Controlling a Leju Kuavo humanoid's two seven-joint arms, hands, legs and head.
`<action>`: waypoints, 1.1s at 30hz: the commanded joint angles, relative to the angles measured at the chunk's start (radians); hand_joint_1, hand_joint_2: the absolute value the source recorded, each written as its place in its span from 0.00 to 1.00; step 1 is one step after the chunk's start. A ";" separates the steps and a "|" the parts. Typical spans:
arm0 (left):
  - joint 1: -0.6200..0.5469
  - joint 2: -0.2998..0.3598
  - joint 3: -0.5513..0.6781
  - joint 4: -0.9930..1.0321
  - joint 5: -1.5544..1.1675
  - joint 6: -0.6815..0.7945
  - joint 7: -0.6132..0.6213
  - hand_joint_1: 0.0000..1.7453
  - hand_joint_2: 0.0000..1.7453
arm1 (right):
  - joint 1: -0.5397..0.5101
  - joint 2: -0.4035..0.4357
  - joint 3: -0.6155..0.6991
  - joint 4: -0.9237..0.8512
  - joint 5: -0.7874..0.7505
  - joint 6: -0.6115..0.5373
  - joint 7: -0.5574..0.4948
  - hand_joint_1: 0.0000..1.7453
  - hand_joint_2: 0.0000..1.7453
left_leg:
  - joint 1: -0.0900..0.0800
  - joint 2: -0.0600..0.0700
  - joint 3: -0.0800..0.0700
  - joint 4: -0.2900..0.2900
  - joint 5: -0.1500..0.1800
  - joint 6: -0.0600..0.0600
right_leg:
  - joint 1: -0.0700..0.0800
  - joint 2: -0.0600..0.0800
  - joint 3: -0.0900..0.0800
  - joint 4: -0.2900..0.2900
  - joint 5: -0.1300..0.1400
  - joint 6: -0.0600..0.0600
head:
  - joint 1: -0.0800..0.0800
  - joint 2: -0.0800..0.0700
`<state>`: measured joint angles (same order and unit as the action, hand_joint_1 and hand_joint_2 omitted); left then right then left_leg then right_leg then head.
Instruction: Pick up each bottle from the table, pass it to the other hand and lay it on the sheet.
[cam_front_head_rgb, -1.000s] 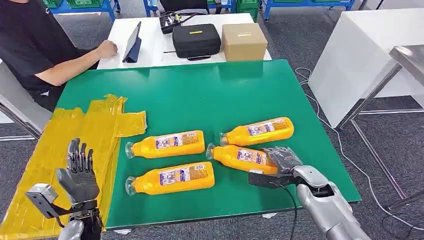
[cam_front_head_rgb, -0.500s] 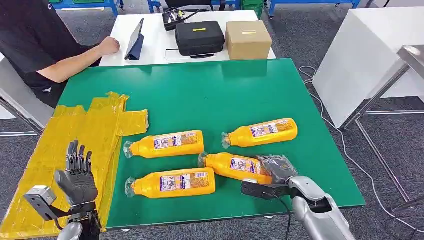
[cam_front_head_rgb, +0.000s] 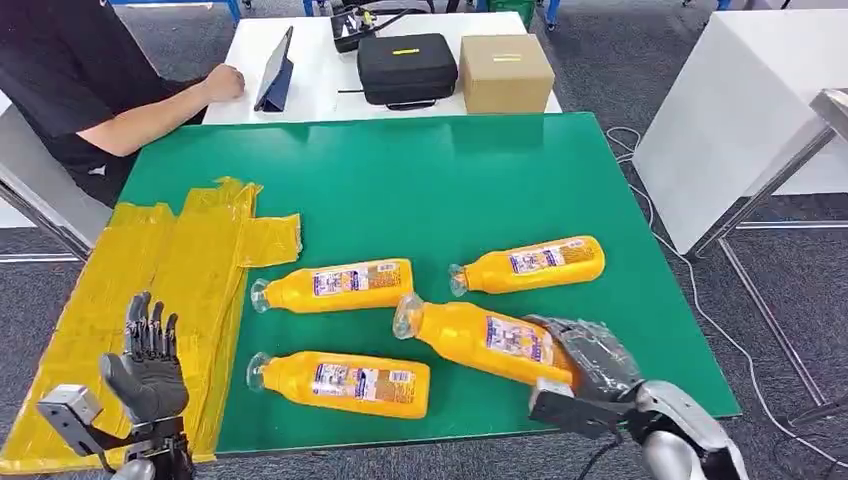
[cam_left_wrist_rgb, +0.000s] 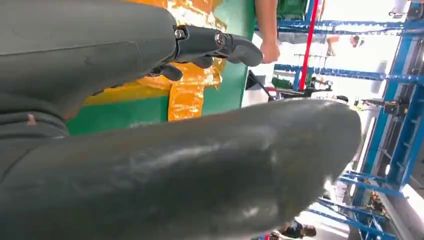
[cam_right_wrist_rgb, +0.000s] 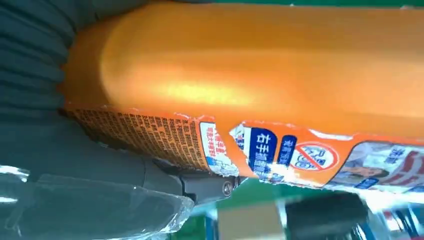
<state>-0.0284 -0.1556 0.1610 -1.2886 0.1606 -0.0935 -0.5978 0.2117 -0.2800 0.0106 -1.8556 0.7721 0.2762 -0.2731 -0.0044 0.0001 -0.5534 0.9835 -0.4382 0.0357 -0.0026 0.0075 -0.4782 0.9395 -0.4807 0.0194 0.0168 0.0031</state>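
Several orange bottles with clear caps are on the green table (cam_front_head_rgb: 420, 190). My right hand (cam_front_head_rgb: 585, 355) grips the base end of one bottle (cam_front_head_rgb: 480, 340), lifted with its cap end raised toward the table's middle; the same bottle (cam_right_wrist_rgb: 250, 75) shows close up in the right wrist view, against the hand's fingers (cam_right_wrist_rgb: 200, 185). Three others lie flat: one at the right (cam_front_head_rgb: 530, 265), one in the middle (cam_front_head_rgb: 335, 286), one near the front edge (cam_front_head_rgb: 345, 383). The yellow sheet (cam_front_head_rgb: 160, 300) covers the table's left side. My left hand (cam_front_head_rgb: 148, 362) hovers over the sheet's front, fingers (cam_left_wrist_rgb: 220, 45) spread, holding nothing.
A person (cam_front_head_rgb: 70, 80) in a black top sits at the far left, a hand by a tablet (cam_front_head_rgb: 275, 70) on the white table behind. A black case (cam_front_head_rgb: 408, 68) and a cardboard box (cam_front_head_rgb: 508, 72) stand there too. A white table (cam_front_head_rgb: 740, 110) is at the right.
My right hand closed on the bottle's base and lifted it, its cap end now raised and pointing left. The camera tilted slightly. My left hand dropped a little.
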 joint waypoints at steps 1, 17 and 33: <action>0.047 0.001 0.040 -0.066 0.008 -0.008 0.020 0.00 0.00 | 0.051 -0.022 -0.144 -0.125 -0.049 -0.076 0.018 1.00 1.00 | -0.001 0.001 0.000 0.001 -0.001 -0.002 | -0.001 0.001 -0.001 0.001 -0.001 0.000 | 0.000 0.000; -0.024 -0.034 -0.105 0.002 -0.003 -0.092 0.034 0.00 1.00 | -0.595 0.321 0.441 0.580 0.029 -0.508 0.099 1.00 1.00 | 0.001 0.013 0.003 -0.003 0.004 -0.002 | 0.002 0.012 0.000 -0.001 0.005 -0.001 | 0.000 0.000; -0.104 0.023 -0.157 -0.001 0.098 -0.108 0.055 0.00 1.00 | -0.812 0.523 0.710 0.853 -0.037 -0.549 0.144 1.00 1.00 | -0.001 0.001 -0.005 0.000 0.009 -0.004 | 0.000 0.000 -0.009 0.009 0.002 0.000 | 0.000 0.000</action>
<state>-0.0839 -0.1808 0.0454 -1.3489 0.2461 -0.2014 -0.5509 -0.5076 0.2079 0.6126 -1.1770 0.7473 -0.2712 -0.1404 -0.0053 0.0004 -0.5599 0.9833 -0.4286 0.0334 -0.0027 0.0065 -0.4884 0.9486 -0.4794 0.0188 0.0172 0.0031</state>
